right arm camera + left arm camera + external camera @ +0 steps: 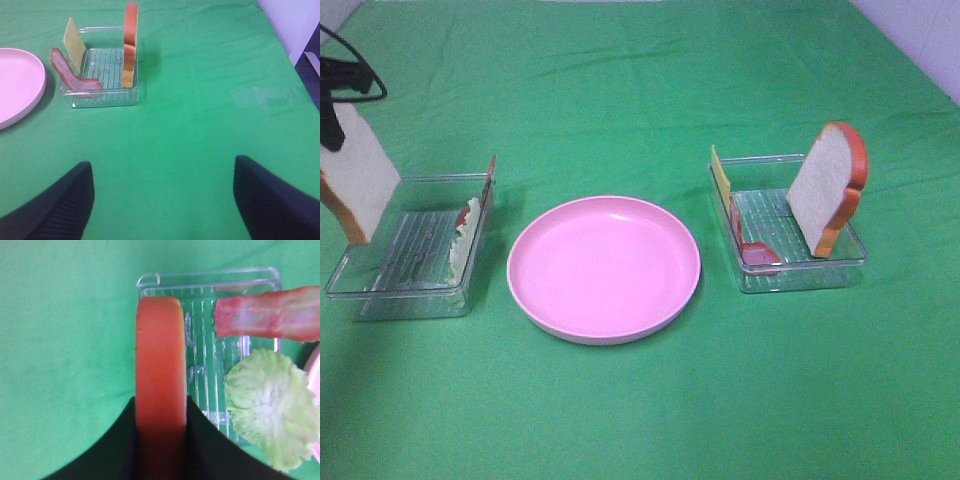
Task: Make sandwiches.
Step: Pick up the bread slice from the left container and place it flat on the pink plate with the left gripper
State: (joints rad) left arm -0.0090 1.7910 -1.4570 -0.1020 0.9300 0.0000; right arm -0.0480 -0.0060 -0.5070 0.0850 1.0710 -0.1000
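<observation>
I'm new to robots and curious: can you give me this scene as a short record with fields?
Left gripper: shut on held bread slice
Right gripper: open, empty, above green cloth
Pink plate: nothing on it
Left tray: lettuce, left bacon strip
Right tray: cheese slice, right bacon strip, standing bread slice

No legible text, label, brand, number or sign anywhere in view.
</observation>
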